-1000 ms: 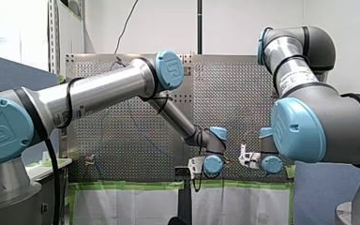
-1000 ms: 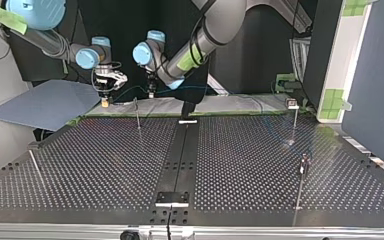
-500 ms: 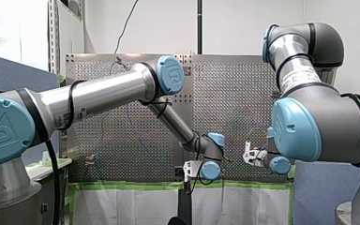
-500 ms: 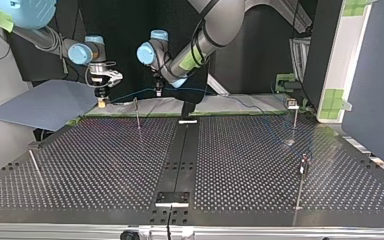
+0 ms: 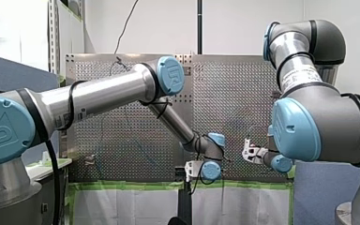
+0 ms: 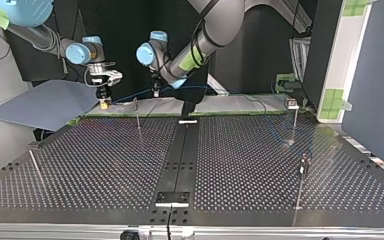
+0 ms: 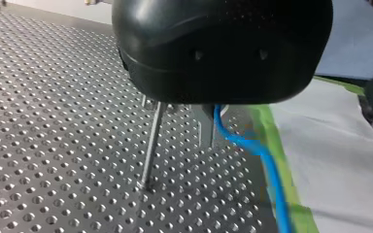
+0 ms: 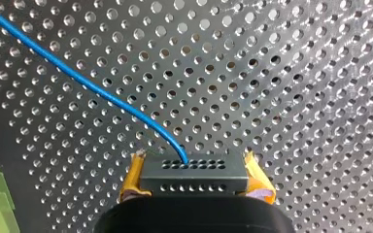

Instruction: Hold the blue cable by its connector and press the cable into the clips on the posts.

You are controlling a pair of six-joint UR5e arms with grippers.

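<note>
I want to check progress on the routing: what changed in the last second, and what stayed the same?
In the top view my right tool moved a little leftward and my left tool a little rightward, so they drew apart along the blue cable. Nothing was taken or let go: the connector stays clamped in my right tool. The posts did not move.

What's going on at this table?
My right gripper is shut on the black connector of the blue cable, at the far edge of the perforated table in the top view. The cable runs from there to my left gripper, which hangs beside a thin post. It passes near that post's top; whether it sits in a clip cannot be told.
</note>
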